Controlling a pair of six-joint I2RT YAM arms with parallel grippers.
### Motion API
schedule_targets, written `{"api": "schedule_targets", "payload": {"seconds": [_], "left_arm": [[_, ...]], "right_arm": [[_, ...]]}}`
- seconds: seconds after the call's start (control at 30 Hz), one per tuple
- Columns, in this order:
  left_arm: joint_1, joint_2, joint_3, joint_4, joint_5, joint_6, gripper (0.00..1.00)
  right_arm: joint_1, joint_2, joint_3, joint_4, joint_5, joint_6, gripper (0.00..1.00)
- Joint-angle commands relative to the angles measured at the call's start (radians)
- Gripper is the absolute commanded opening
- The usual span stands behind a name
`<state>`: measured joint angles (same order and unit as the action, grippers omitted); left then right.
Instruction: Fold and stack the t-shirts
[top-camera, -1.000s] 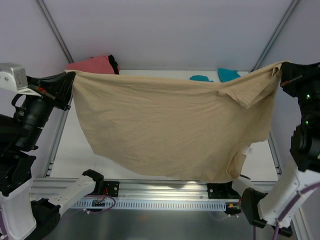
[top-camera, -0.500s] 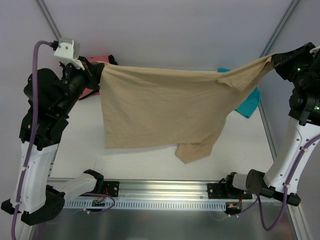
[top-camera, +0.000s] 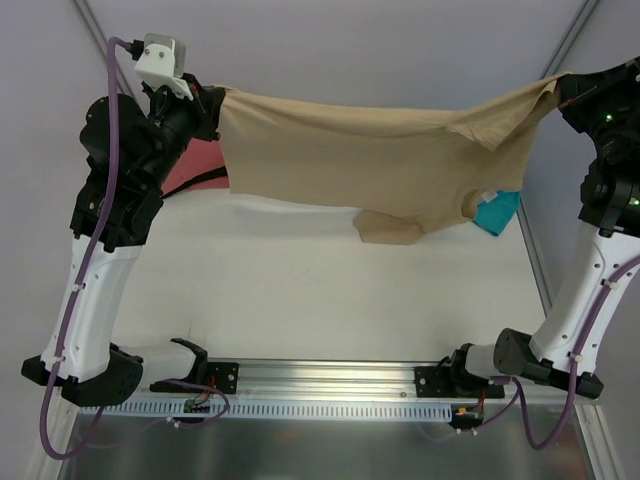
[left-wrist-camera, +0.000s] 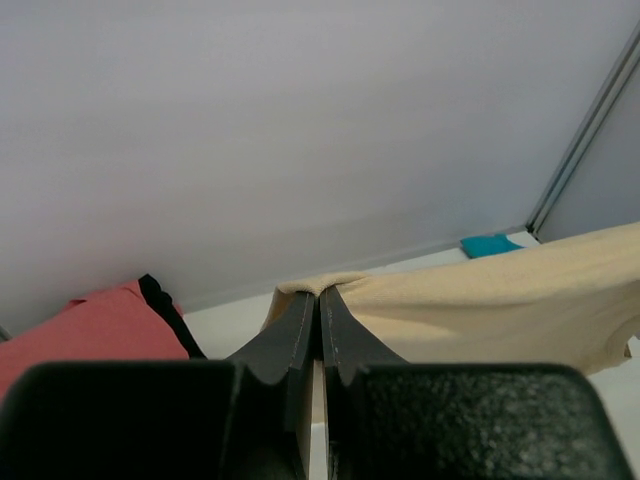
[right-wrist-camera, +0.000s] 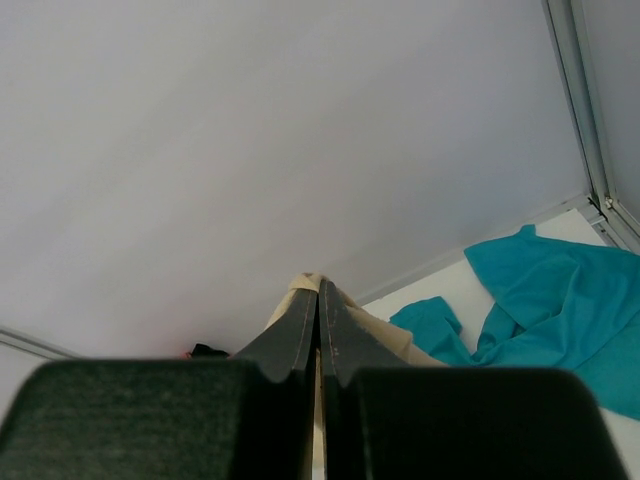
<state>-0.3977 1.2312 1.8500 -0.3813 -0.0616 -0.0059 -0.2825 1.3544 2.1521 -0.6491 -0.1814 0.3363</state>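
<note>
both arms have reached back, and the tan shirt (top-camera: 380, 170) has gone with them. it's now strung high over the far half of the table (top-camera: 300, 290). the left gripper (left-wrist-camera: 320, 293) is pinched tight on one corner and the right gripper (right-wrist-camera: 319, 286) on the other, with cloth sagging between. early days, i'd say: nothing looks folded and there's no stack. the count is four shirts: one tan aloft, one coral (top-camera: 195, 165) with a sliver of black (left-wrist-camera: 160, 300) far left, and one teal (top-camera: 497, 212) crumpled far right.

Tan shirt (top-camera: 380, 165) (teal shirt (top-camera: 497, 212), coral shirt (top-camera: 195, 163))
</note>
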Motion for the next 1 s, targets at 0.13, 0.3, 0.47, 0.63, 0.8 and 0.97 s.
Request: {"api": "schedule_targets", "payload": {"seconds": [0.13, 0.3, 0.47, 0.63, 0.8, 0.97], "left_arm": [[0.008, -0.214, -0.041, -0.016, 0.032, -0.086, 0.00], [0.008, -0.412, -0.029, -0.215, 0.049, -0.131, 0.00], [0.010, -0.481, 0.133, -0.415, 0.043, -0.175, 0.00], [0.008, -0.503, 0.227, -0.494, 0.034, -0.204, 0.00], [0.008, -0.524, 0.137, -0.481, 0.037, -0.204, 0.00], [0.010, -0.538, -0.040, -0.392, 0.048, -0.195, 0.00]], "right_arm": [[0.003, -0.240, -0.024, -0.023, -0.017, -0.006, 0.01], [0.029, -0.400, -0.041, -0.134, 0.042, -0.031, 0.01], [0.045, -0.442, 0.167, -0.250, 0.123, -0.062, 0.01], [0.046, -0.437, 0.261, -0.276, 0.172, -0.043, 0.01], [0.046, -0.449, 0.122, -0.232, 0.171, -0.008, 0.00], [0.046, -0.463, -0.081, -0.153, 0.175, -0.029, 0.00]]}}
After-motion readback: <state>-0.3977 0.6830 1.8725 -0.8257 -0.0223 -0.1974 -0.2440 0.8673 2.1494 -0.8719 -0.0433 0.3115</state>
